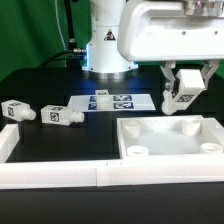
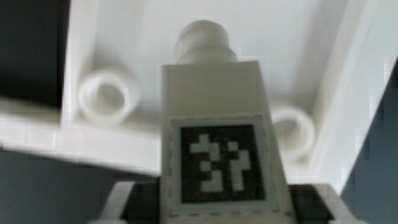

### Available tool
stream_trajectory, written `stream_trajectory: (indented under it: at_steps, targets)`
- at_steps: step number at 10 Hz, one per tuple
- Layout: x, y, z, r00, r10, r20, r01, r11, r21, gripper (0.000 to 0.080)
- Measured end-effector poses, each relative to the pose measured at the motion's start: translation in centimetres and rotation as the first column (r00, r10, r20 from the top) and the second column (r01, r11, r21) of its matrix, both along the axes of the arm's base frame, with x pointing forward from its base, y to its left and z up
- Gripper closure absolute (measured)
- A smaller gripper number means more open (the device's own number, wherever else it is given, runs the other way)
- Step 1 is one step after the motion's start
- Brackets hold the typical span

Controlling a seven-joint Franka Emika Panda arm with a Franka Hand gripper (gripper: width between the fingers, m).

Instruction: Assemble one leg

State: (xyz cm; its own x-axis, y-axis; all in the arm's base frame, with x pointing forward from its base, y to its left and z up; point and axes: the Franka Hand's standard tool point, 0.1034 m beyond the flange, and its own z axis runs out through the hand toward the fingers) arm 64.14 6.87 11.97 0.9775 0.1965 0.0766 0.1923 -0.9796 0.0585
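Note:
My gripper (image 1: 183, 92) is shut on a leg (image 1: 182, 97), a short white block with a black-and-white tag, and holds it tilted above the wide white tray-like piece (image 1: 205, 152) with round sockets. In the wrist view the leg (image 2: 214, 120) fills the middle, its peg end pointing at the tray (image 2: 134, 40). One round socket (image 2: 103, 95) lies beside it and another (image 2: 295, 135) on the other side. Two more legs (image 1: 18, 110) (image 1: 61, 116) lie on the black table at the exterior view's left.
The marker board (image 1: 115, 101) lies flat in front of the robot base. A white rail (image 1: 60, 176) runs along the table's front edge, with a short arm at the exterior view's left.

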Motion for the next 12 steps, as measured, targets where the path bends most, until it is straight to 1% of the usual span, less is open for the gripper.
stream_trajectory:
  at_steps: [1, 2, 3, 4, 5, 6, 7, 8, 9, 10, 11, 12]
  targets:
    - [-0.2, -0.1, -0.2, 0.998, 0.002, 0.065, -0.003, 1.0, 0.01, 0.0514]
    - [0.0, 0.0, -0.2, 0.993, 0.004, 0.117, -0.006, 1.0, 0.017, 0.0514]
    - [0.1, -0.3, -0.4, 0.985, -0.023, 0.173, 0.016, 0.999, 0.042, 0.0514]
    - [-0.5, -1.3, -0.5, 0.982, -0.1, 0.158, 0.086, 0.992, 0.094, 0.0514]
    - [-0.6, -1.5, -0.5, 0.975, -0.16, 0.152, 0.139, 0.98, 0.139, 0.0514]
    - [-0.6, -0.9, -0.7, 0.969, -0.186, 0.164, 0.159, 0.973, 0.167, 0.0514]
    - [-0.3, 0.0, -0.4, 0.955, -0.224, 0.193, 0.185, 0.963, 0.198, 0.0514]
    - [0.1, 1.7, 0.0, 0.933, -0.279, 0.227, 0.228, 0.947, 0.227, 0.0514]
    - [0.0, 2.9, -0.1, 0.931, -0.283, 0.232, 0.23, 0.946, 0.23, 0.0514]
    - [0.1, 2.5, -0.1, 0.934, -0.27, 0.235, 0.219, 0.95, 0.222, 0.0514]
    - [0.1, 2.4, -0.1, 0.933, -0.272, 0.235, 0.221, 0.95, 0.222, 0.0514]
    - [0.2, 2.6, 0.0, 0.926, -0.271, 0.261, 0.215, 0.95, 0.225, 0.0514]
